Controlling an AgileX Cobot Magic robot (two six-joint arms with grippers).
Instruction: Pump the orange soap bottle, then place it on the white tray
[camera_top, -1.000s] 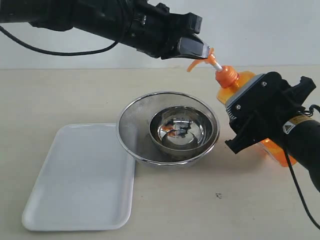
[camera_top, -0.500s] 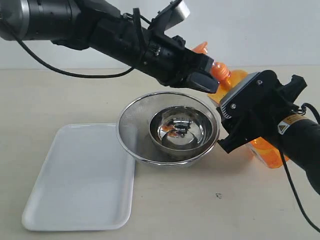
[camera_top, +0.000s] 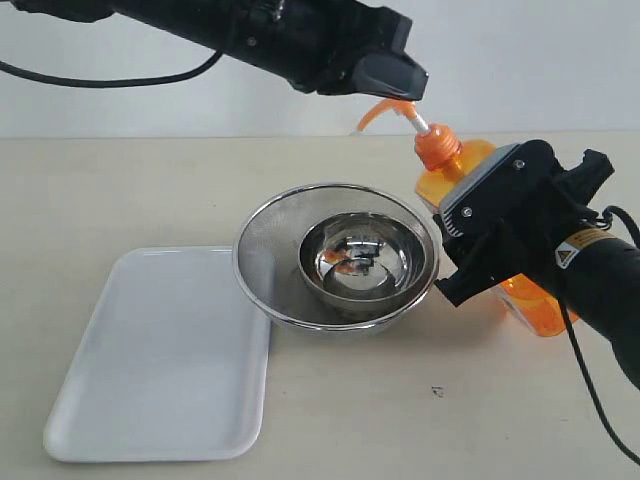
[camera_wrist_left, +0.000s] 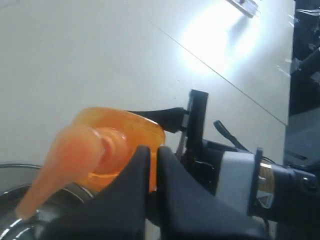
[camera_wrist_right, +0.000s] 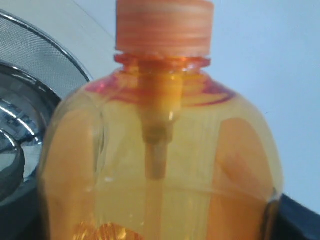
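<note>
Gripping the bottle (camera_top: 468, 172) with jaws wide around its body, the right claw (camera_top: 525, 215) is holding it tilted, its long axis leaning up and leftward, the pump head (camera_top: 386, 110) hanging over the bowls (camera_top: 268, 245). The left claw (camera_top: 397, 80) — shut, holding nothing — is hovering just above that pump head, so a press likely goes down along the stem. The tray (camera_top: 150, 370) is lying well apart on the surface — left of the bowls.

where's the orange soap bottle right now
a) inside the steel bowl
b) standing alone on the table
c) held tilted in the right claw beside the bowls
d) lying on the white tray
C: the right claw grips the body of the orange soap bottle, which leans toward the steel bowls, well apart from the white tray.
</note>
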